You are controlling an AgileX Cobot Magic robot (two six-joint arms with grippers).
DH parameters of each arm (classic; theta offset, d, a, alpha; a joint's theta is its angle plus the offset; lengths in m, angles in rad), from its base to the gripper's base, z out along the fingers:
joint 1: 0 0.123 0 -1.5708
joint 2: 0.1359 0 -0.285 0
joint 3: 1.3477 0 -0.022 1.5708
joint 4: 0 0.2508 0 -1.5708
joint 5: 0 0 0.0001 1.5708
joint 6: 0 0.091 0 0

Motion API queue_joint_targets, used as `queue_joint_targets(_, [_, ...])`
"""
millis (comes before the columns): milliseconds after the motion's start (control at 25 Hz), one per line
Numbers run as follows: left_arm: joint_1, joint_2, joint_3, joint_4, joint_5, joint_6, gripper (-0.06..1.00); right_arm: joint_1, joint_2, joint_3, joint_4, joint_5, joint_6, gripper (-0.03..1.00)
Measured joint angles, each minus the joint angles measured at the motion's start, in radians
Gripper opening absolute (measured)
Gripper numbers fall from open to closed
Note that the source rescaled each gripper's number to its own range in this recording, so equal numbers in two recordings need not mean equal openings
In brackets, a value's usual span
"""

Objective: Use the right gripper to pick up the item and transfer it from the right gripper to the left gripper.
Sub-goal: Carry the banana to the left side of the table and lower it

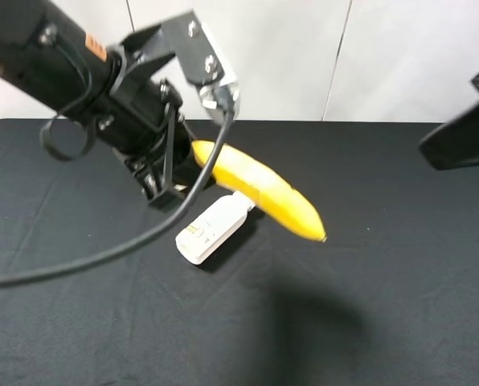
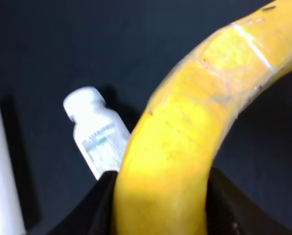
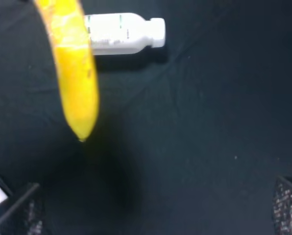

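Exterior high view: the left gripper (image 1: 185, 161) pinches one end of the banana (image 1: 259, 189), which juts toward four o'clock over the white bottle (image 1: 211, 229). Well apart at three o'clock, the right gripper (image 3: 153, 210) hangs with fingers spread.

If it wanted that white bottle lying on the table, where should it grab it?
Probably the white bottle by its wide labelled body, coming straight down and squeezing across its width. It lies on its side, and the capped neck is narrower, so it offers less to hold.
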Motion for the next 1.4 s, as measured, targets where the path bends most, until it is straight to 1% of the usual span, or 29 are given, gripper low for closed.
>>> queue_joint_targets(160, [0.000, 0.004, 0.018, 0.000, 0.002, 0.010, 0.00, 0.000, -0.079, 0.058, -0.016, 0.000, 0.030, 1.00])
queue_joint_targets(480, [0.000, 0.008, 0.018, 0.000, -0.016, 0.011, 0.00, 0.000, -0.298, 0.235, -0.103, 0.001, 0.058, 1.00])
queue_joint_targets(680, [0.000, 0.008, 0.018, 0.000, -0.018, 0.011, 0.00, 0.000, -0.463, 0.360, -0.119, 0.001, 0.119, 1.00])
queue_joint_targets(840, [0.000, 0.008, 0.018, 0.000, -0.032, 0.011, 0.00, 0.000, -0.582, 0.452, -0.118, 0.000, 0.138, 1.00])
queue_joint_targets(1080, [0.000, 0.008, 0.018, 0.000, -0.062, 0.011, 0.00, 0.000, -0.738, 0.563, -0.091, -0.124, 0.156, 1.00])
queue_joint_targets(1240, [0.000, 0.008, 0.018, 0.000, -0.069, 0.011, 0.00, 0.000, -0.806, 0.626, -0.085, -0.144, 0.156, 1.00])
queue_joint_targets(1400, [0.000, 0.008, 0.018, 0.000, -0.069, 0.011, 0.00, 0.000, -0.821, 0.649, -0.077, -0.179, 0.156, 1.00])
